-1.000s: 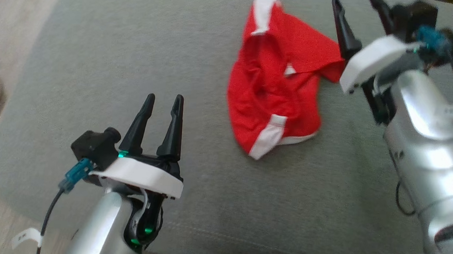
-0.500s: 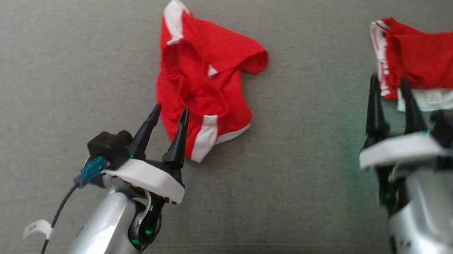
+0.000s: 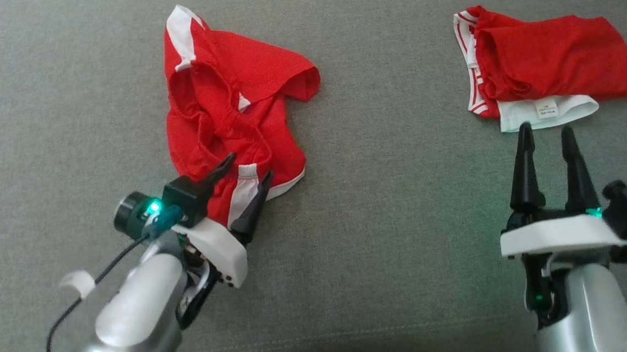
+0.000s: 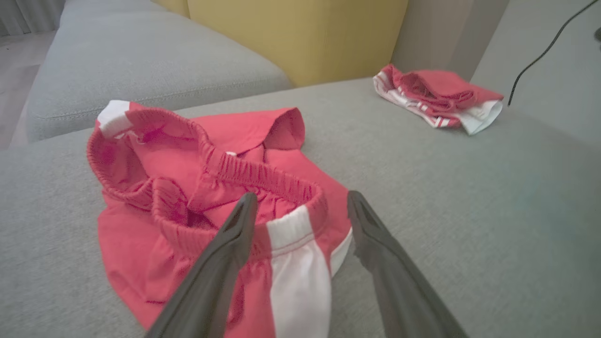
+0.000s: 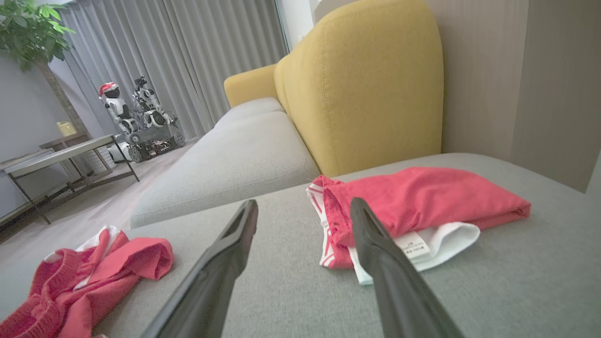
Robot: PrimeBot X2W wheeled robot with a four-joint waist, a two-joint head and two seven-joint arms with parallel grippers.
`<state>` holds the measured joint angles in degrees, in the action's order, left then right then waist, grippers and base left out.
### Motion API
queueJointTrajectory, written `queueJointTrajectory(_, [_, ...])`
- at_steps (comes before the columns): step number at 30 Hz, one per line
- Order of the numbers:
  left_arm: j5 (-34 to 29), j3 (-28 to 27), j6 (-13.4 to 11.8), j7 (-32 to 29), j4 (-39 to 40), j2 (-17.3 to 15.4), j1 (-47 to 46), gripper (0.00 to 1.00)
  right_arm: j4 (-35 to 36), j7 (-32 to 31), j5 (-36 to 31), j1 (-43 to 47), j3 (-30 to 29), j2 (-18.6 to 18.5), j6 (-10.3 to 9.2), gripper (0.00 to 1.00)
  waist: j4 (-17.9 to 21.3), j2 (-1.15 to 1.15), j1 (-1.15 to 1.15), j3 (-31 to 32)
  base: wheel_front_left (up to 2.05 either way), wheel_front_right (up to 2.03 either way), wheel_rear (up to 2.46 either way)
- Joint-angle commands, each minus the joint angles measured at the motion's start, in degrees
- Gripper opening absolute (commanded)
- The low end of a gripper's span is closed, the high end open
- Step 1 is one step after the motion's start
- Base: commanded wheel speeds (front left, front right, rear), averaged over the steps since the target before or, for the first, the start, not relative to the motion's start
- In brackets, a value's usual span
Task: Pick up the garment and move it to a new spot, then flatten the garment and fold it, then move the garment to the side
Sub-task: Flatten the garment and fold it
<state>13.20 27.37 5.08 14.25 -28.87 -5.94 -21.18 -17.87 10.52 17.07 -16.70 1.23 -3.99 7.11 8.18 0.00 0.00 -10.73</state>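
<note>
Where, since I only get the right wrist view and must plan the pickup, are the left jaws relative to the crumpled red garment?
Observer: The left gripper is at the near edge of the crumpled red garment, jaws open.
Operator: What lies between them?
Observer: A white side panel below the gathered waistband, framed by the jaws in the left wrist view.
Operator: Touching the fabric?
Observer: Cannot tell; the head view shows the jaws overlapping the cloth, with no fold pinched.
</note>
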Motion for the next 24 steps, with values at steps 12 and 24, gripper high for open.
queueJointTrajectory(12, [-2.3,4.9,2.1,-7.1,-1.5,-6.5,-8.5,1.00,2.7,-0.3,0.8,0.6,1.2,1.1,0.37,1.00,0.4,0.00,0.00,-1.0,0.00,0.00,0.00])
queueJointTrajectory(24, [0.7,7.7,2.1,-6.5,-1.3,-7.5,-10.2,0.00,0.7,0.4,1.9,-0.1,2.0,1.1,0.37,1.00,-0.5,0.00,0.00,-1.1,0.00,0.00,0.00])
